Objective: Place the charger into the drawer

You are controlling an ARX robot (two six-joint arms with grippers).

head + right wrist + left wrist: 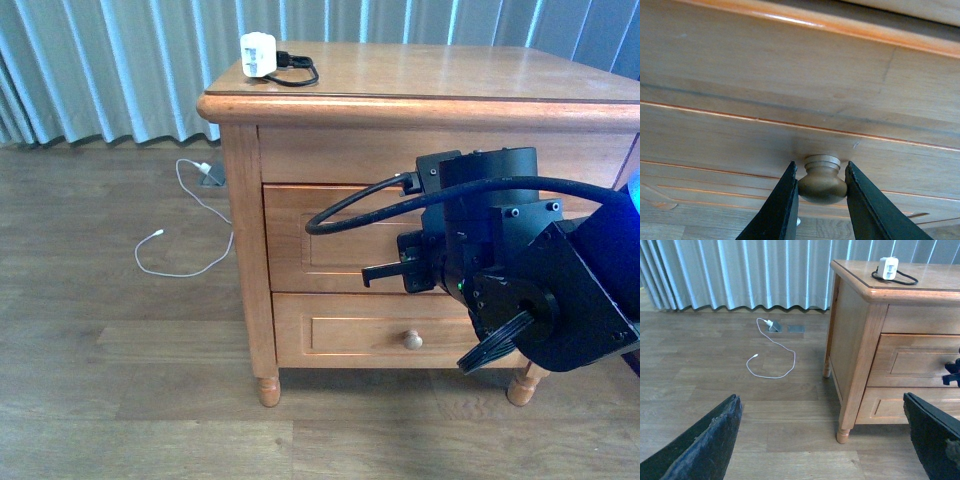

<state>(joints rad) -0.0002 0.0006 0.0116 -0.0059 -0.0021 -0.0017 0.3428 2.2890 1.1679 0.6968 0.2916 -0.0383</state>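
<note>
The charger [260, 53], a white cube with a short black coiled cable, lies on the nightstand top near its left front corner; it also shows in the left wrist view [888, 268]. The upper drawer [330, 235] looks shut in the front view. My right gripper [821, 186] is shut on the drawer knob [822, 179], its two fingers [785, 200] pressing both sides of it. In the front view the right arm [500, 270] hides the knob. My left gripper [822, 440] is open and empty above the floor, left of the nightstand.
The lower drawer [370, 335] with its own knob [411, 340] is shut beneath. A long thin white cable [180, 235] lies on the wooden floor to the left. Grey curtains [110, 70] hang behind. The nightstand's front left leg [842, 432] is near my left gripper.
</note>
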